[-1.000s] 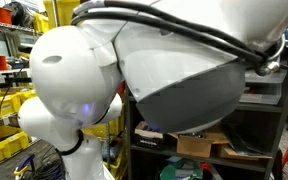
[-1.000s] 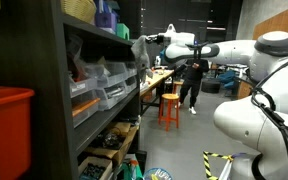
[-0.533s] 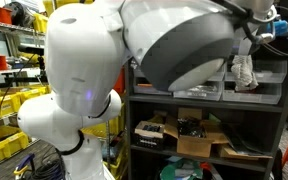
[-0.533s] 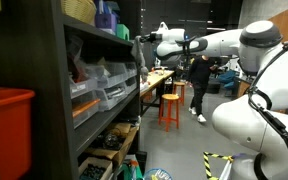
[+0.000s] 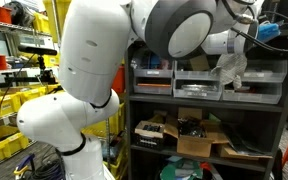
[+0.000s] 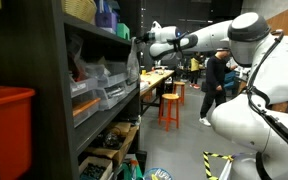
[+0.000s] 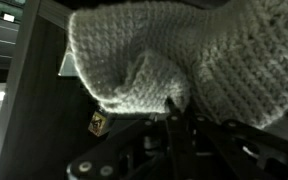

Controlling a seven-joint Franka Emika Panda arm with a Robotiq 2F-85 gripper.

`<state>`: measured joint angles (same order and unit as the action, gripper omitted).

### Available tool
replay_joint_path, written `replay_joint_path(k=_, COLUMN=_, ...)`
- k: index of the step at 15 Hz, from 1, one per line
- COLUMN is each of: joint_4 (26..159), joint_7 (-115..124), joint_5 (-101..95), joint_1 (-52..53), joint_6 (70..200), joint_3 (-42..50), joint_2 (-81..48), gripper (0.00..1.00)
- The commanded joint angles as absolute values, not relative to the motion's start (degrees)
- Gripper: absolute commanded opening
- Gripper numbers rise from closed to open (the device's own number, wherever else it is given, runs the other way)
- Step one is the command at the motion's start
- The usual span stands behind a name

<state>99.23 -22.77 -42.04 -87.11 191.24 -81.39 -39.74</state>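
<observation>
Gripper (image 6: 138, 42) fingers pinch a knit cloth (image 5: 230, 68) by its top edge, so it hangs limp, just in front of the shelf (image 5: 209, 103) bins (image 5: 196, 88).

Clearance record, taken around the gripper (image 6: 137, 44).

- Ahead: the shelf unit (image 6: 54, 95) stood close, its bay filled by plastic drawers (image 5: 199, 86), so no way through.
- To one side: a dark upright (image 7: 29, 100) stood near.
- Beneath: the knitted cloth (image 5: 229, 70) hung from the closed jaws across the drawer fronts and covered most of the wrist view.
- Behind: an open aisle, free down to the floor.
- Further back, well apart: an orange stool (image 6: 170, 108), a table (image 6: 156, 77) and a standing person (image 6: 213, 85).
</observation>
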Motion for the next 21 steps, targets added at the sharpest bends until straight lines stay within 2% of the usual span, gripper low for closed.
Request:
replay_joint_path(k=1, joint_4=98.23, joint_7=-21.73, joint_5=-39.94, joint_1=-84.74, joint_6=191.00, joint_3=-77.31, joint_2=-34.86, gripper=0.01)
replay_joint_path(k=7, joint_4=101.12, joint_7=-23.23, joint_5=-42.61, joint_1=-87.11, joint_6=192.46, joint_3=-79.10, joint_2=-36.17, gripper=0.01)
replay_joint_path(k=13, joint_4=108.16, joint_7=-24.02, joint_5=-48.62, joint_1=-91.79, joint_6=200.61, joint_3=-79.70, joint_2=-36.19, gripper=0.01)
replay_joint_path(k=21, joint_4=108.40, joint_7=-30.82, joint_5=-50.10, joint_1=-94.95, joint_6=198.25, joint_3=-85.10, joint_2=-40.64, gripper=0.01)
